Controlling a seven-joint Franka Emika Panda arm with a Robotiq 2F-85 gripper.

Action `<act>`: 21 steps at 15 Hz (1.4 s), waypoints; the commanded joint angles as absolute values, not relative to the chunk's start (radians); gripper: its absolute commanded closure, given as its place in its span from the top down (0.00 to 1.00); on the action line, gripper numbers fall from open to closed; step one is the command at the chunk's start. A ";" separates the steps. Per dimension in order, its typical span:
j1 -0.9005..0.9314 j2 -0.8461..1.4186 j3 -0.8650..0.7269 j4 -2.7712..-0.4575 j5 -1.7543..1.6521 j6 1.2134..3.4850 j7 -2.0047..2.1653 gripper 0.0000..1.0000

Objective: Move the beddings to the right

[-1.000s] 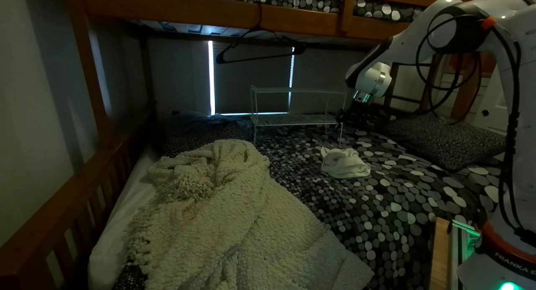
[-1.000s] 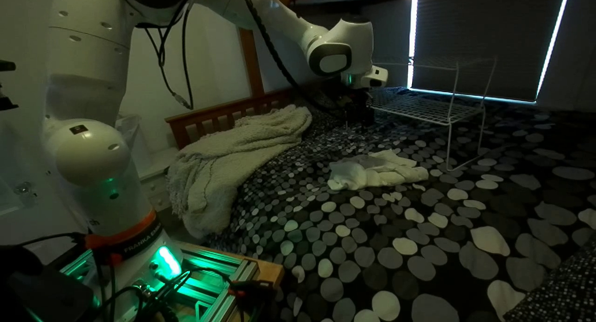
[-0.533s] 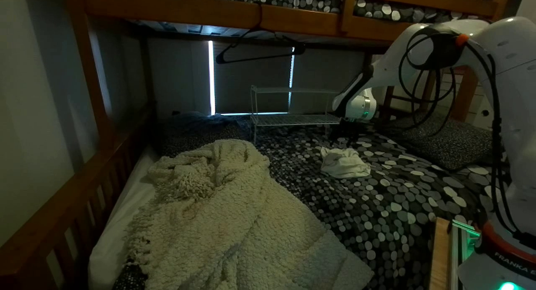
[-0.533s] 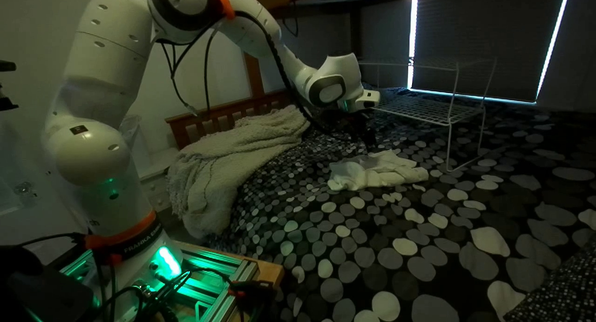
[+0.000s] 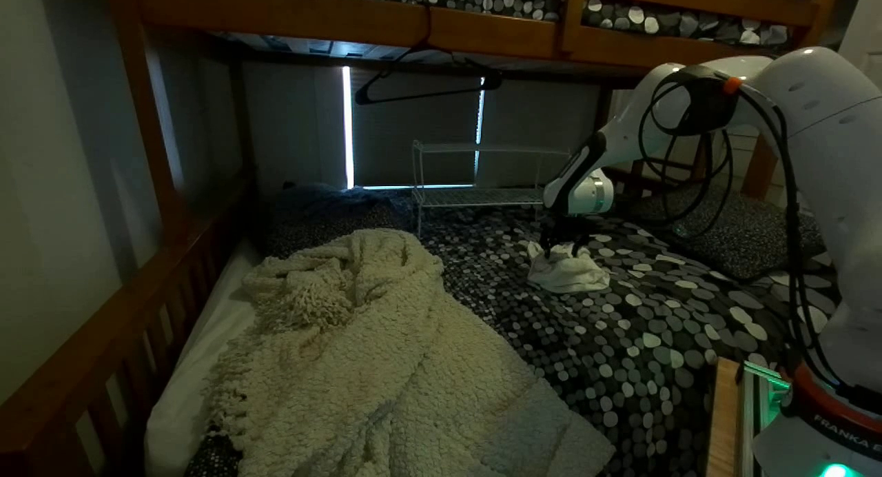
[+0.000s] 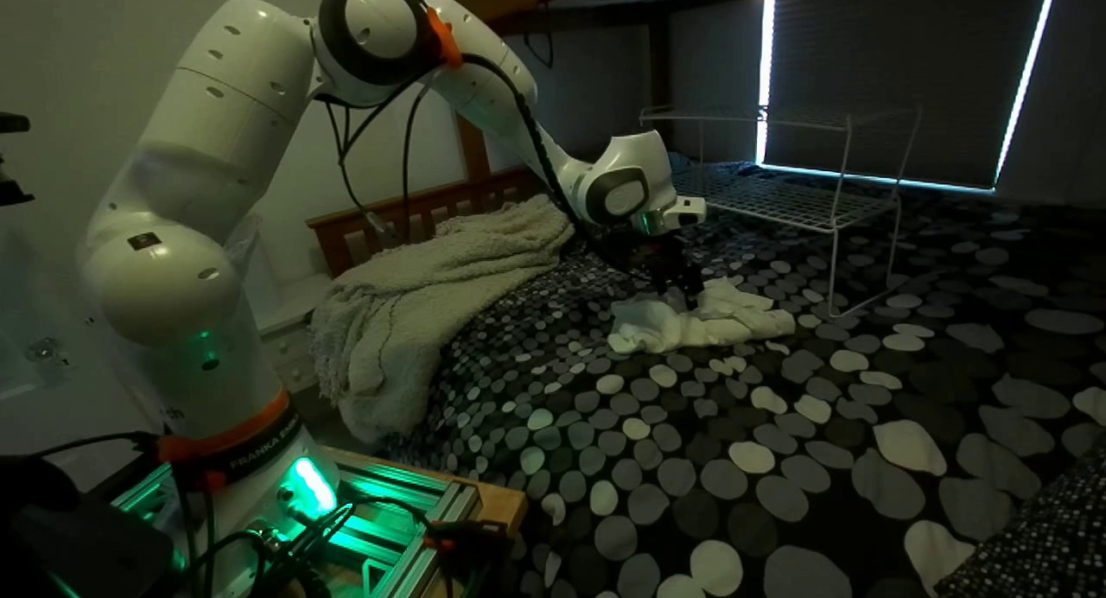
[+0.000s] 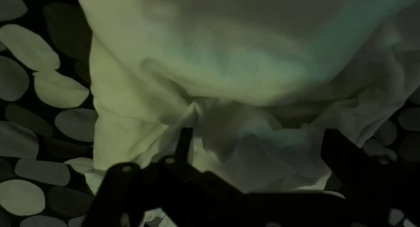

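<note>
A crumpled white cloth lies on the dotted bedspread in both exterior views [image 5: 570,276] [image 6: 691,326]. It fills much of the wrist view [image 7: 223,69]. My gripper is open, with its dark fingers pointing down at the cloth in both exterior views [image 5: 561,248] [image 6: 678,291]. In the wrist view the fingertips [image 7: 259,132] are wide apart over the cloth's folds, with cloth between them. Whether they touch it I cannot tell. A large cream fleece blanket [image 5: 413,367] is spread over one side of the bed, also seen in an exterior view [image 6: 449,278].
A white wire rack [image 5: 482,200] [image 6: 795,211] stands on the bed close behind the gripper. A dark pillow [image 5: 737,236] lies beyond the arm. The upper bunk's wooden rail [image 5: 344,18] and a black hanger [image 5: 427,98] are overhead. A wooden guard rail [image 5: 124,325] runs along one side.
The arm has come down from beside the rack to the white cloth, so the gripper is now right at it. The cloth and blanket have not moved.
</note>
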State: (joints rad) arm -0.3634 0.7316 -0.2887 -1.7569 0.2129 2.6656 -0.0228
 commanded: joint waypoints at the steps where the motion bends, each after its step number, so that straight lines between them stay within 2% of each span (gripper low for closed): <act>1: -0.385 0.732 -0.267 -1.750 0.183 2.666 -0.004 1.00; 7: -0.370 0.815 -0.283 -1.677 0.137 2.535 0.032 1.00; 12: -0.376 0.911 -0.283 -1.588 0.113 2.531 0.054 1.00; 13: -0.378 0.927 -0.282 -1.569 0.112 2.532 0.056 0.75; 14: -0.381 0.942 -0.278 -1.554 0.114 2.527 0.054 0.74; 21: -0.386 0.949 -0.266 -1.501 0.120 2.441 0.051 0.22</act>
